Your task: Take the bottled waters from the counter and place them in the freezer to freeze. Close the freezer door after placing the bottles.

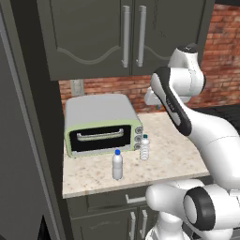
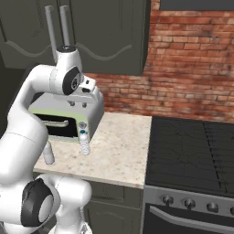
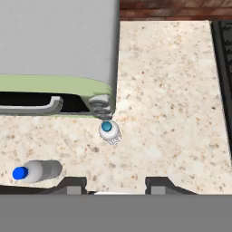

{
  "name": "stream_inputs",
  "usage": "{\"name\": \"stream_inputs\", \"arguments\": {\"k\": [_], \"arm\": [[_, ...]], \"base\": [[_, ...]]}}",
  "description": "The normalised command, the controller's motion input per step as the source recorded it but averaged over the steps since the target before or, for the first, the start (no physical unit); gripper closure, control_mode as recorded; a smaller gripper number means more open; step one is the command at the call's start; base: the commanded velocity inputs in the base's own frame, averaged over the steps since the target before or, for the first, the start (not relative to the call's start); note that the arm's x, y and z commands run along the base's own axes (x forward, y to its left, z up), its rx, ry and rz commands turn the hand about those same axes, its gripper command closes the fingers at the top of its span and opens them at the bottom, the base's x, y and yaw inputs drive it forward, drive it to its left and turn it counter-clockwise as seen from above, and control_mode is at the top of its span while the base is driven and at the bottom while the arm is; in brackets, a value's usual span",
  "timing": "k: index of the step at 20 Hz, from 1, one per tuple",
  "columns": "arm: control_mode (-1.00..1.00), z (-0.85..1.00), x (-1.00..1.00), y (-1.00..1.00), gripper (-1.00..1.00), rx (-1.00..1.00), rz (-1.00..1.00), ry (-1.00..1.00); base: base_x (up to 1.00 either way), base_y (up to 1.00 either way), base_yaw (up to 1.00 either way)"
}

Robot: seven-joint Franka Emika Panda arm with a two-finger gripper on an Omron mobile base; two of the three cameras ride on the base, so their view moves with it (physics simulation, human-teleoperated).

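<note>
Two bottled waters stand upright on the beige counter [image 1: 173, 150] in front of the toaster oven. One bottle [image 1: 145, 147] is by the oven's knobs and the other [image 1: 117, 165] is nearer the front edge. From the right they appear as a bottle [image 2: 85, 145] beside the oven and a bottle [image 2: 48, 153] partly behind my arm. My gripper [image 3: 115, 183] hangs high over the counter, open and holding nothing. Below it are the teal cap of the bottle by the knobs and the other bottle [image 3: 34, 171] at lower left. The freezer door is out of view.
A grey and green toaster oven [image 1: 101, 122] fills the counter's back left. Dark wall cabinets [image 1: 126, 33] hang above it. A black stove [image 2: 192, 151] adjoins the counter on the right. A tall plain grey panel [image 1: 16, 154] rises at the far left.
</note>
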Motion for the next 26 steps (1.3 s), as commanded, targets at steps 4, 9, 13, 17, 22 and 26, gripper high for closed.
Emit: {"name": "stream_inputs", "arguments": {"k": [4,9,13,17,22,26], "arm": [[-1.00,-0.01,0.00,0.00,-1.00,0.00,0.11,0.00],[-1.00,-0.16,-0.13,-0.05,-1.00,0.12,0.08,0.00],[-1.00,-0.12,-0.23,-0.01,-1.00,0.21,0.03,0.00],[-1.00,-0.31,-0.10,-0.06,-1.00,0.13,0.09,0.00],[-1.00,-0.42,0.03,-0.03,-1.00,-0.01,0.14,-0.05],[-1.00,-0.44,0.15,-0.17,-1.00,-0.06,0.09,-0.18]], "base": [[0.00,0.00,0.00],[0.00,0.00,0.00],[0.00,0.00,0.00],[0.00,0.00,0.00],[0.00,0.00,0.00],[0.00,0.00,0.00]]}}
